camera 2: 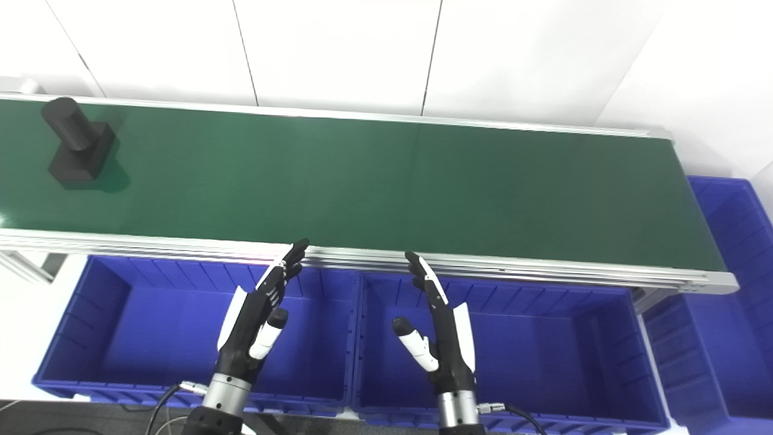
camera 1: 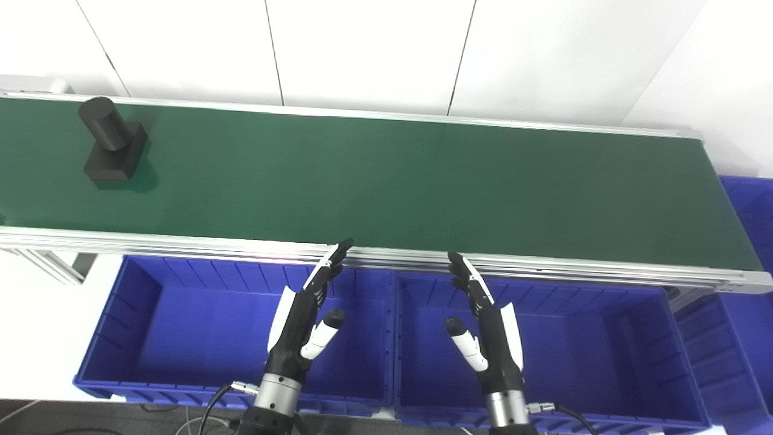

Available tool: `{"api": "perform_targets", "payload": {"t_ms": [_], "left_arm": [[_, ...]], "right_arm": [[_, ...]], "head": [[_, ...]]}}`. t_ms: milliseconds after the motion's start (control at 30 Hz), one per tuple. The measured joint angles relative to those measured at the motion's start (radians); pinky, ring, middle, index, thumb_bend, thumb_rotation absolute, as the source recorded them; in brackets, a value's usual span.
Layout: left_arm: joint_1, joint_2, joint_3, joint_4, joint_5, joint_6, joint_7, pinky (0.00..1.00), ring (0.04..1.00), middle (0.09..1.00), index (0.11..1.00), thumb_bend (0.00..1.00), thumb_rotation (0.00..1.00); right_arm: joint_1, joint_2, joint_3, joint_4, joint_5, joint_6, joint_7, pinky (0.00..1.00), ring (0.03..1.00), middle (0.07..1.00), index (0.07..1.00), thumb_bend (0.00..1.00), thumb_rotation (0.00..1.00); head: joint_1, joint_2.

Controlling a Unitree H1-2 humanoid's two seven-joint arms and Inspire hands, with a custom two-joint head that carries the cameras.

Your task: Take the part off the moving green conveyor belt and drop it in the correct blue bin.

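We hold our left hand (camera 1: 305,317) and right hand (camera 1: 486,323) spread and empty above the blue bins (camera 1: 181,314), the black part (camera 1: 112,142) far left on the green conveyor belt (camera 1: 392,181).

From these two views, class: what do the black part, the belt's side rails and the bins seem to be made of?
Part: matte black, dull, no glints; likely plastic, perhaps coated metal.
Rails: silvery, bright lengthwise streaks and grooves; probably extruded aluminium.
Bins: uniform blue, soft sheen, ribbed walls; likely moulded plastic.
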Motion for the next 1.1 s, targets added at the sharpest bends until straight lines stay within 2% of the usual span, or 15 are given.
{"api": "perform_targets", "payload": {"t_ms": [633,1100], "left_arm": [[-0.001,0.026,-0.028,0.000,0.007,0.000,0.056,0.95,0.963,0.973,0.948,0.79,0.99],[-0.003,0.032,-0.042,0.001,0.006,0.000,0.058,0.94,0.960,0.966,0.928,0.82,0.99]], "right_arm": [[-0.011,-0.008,0.030,0.006,0.012,0.000,-0.017,0.90,0.929,0.934,0.913,0.76,0.97],[-0.017,-0.011,0.045,0.009,0.023,0.000,-0.029,0.93,0.948,0.952,0.928,0.77,0.95]], "head": [[0.003,-0.005],[0.002,-0.006]]}}
